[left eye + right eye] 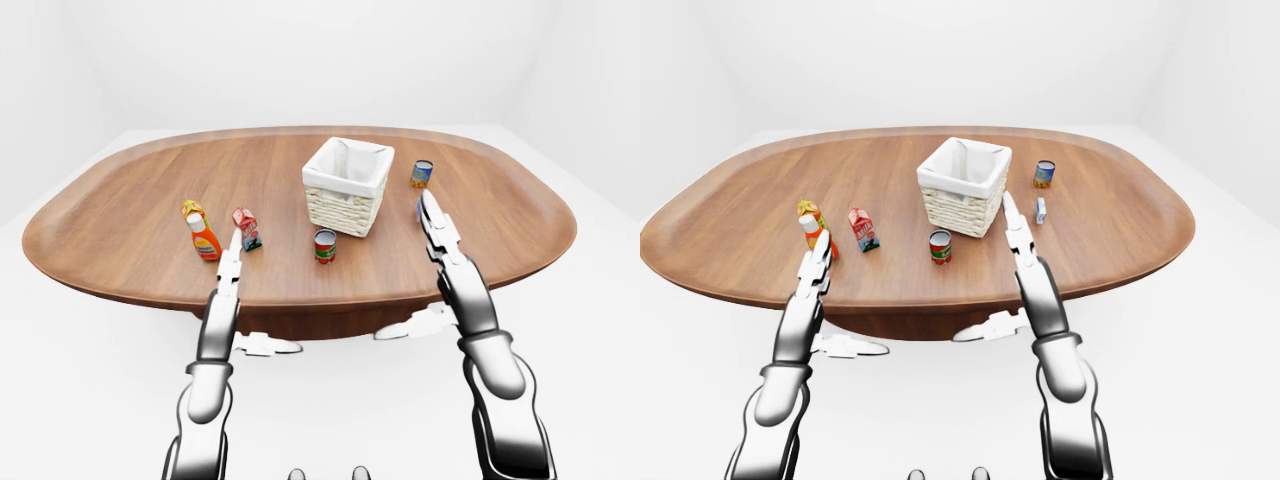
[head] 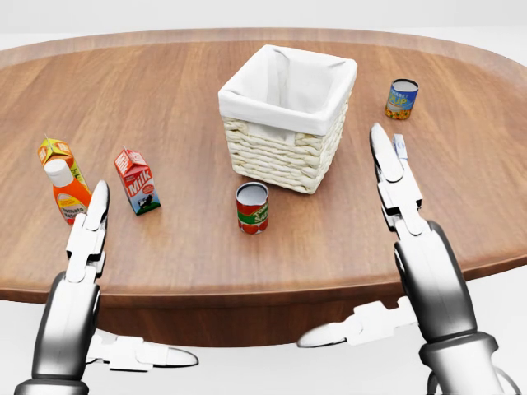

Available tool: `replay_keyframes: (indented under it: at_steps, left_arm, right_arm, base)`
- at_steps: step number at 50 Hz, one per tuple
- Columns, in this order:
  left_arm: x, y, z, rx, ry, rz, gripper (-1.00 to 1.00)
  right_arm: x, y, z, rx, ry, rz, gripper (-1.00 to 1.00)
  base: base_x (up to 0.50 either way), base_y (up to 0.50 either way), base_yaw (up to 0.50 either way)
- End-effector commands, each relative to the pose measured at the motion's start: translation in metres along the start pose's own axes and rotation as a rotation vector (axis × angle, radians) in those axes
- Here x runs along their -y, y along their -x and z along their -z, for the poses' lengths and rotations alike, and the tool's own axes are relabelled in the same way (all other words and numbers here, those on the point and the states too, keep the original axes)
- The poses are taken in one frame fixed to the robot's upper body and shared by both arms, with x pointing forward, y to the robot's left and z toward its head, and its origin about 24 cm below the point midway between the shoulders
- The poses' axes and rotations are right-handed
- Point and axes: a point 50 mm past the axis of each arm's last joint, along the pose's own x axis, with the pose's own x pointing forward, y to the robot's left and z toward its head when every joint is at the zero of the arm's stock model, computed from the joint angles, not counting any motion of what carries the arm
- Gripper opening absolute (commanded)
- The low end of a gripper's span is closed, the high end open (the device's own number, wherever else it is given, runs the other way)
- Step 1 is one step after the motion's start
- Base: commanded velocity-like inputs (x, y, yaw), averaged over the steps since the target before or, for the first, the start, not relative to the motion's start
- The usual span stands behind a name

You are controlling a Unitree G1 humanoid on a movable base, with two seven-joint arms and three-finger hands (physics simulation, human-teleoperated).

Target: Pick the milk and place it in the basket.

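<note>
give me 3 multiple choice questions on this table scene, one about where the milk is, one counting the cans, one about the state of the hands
1. In the head view, where does the milk carton stand relative to the basket?
A. inside it
B. on the table to its left
C. on the table to its right

2. How many cans are on the table?
A. one
B. two
C. four

3. What are the hands doing?
A. both open, holding nothing
B. left hand closed round the milk
C. right hand closed round a can

Answers:
1. B, the milk carton stands upright on the table, left of the basket and beside the orange bottle.
2. B, a red can below the basket and a blue and yellow can to its right.
3. A, the left hand and right hand have straight fingers and touch nothing.
</note>
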Motion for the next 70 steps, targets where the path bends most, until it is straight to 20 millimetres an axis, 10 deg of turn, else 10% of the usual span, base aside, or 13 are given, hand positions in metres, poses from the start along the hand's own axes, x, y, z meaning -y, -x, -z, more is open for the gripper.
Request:
replay_keyframes:
  at_steps: [1,26,70]
  left_arm:
    - [-0.001,0.001,-0.016,0.055,-0.098,0.007,1.0]
    - [-0.015,0.013,-0.057,0.145,-0.171,-0.037,1.0]
    - [-0.025,0.025,-0.077,0.195,-0.214,-0.071,1.0]
  right_arm:
    - [0.008,0.007,-0.033,0.126,0.052,0.014,1.0]
    - [0.025,0.022,-0.086,0.372,0.1,0.073,1.0]
    - [0.026,0.031,-0.099,0.434,0.092,0.07,1.0]
  base:
    - [0.0,0.0,0.0]
    - [0.0,0.0,0.0]
    - [0.0,0.0,0.0]
